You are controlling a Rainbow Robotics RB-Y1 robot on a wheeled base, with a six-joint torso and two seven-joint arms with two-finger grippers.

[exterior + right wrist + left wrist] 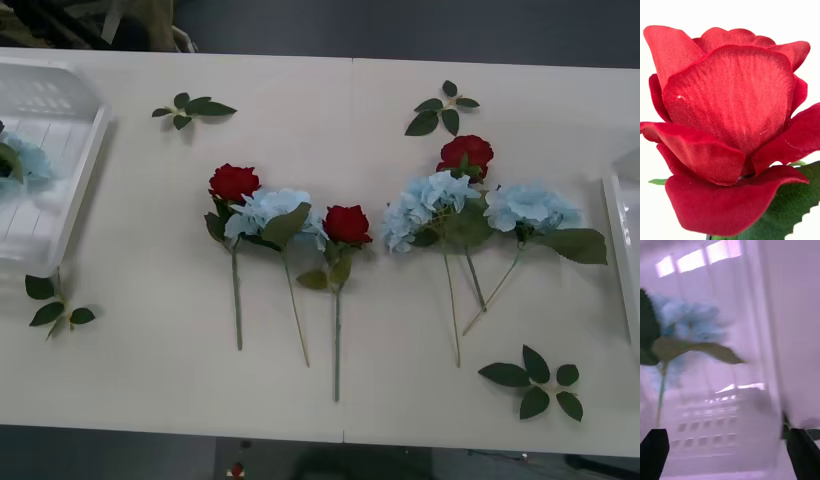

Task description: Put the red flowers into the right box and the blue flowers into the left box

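Note:
Three red flowers [234, 183] [347, 223] [465, 154] lie on the white table among three blue flowers [270, 213] [425, 205] [530, 205]. Another blue flower [20, 160] lies inside the left box [85, 180]. The right box [625, 250] shows as a white rim at the table's right edge. In the right wrist view a red flower [730, 123] sits very close to the camera against white. My left gripper [730, 459] is open with nothing between its black fingers [653, 453], just above the left box [715, 427] and beside the blue flower [688, 320] in it.
Flowerless green leaf sprigs lie at the back left [192, 108], back right [440, 110], front right [535, 385] and front left by the box [55, 305]. The table's front edge runs along the bottom of the front view.

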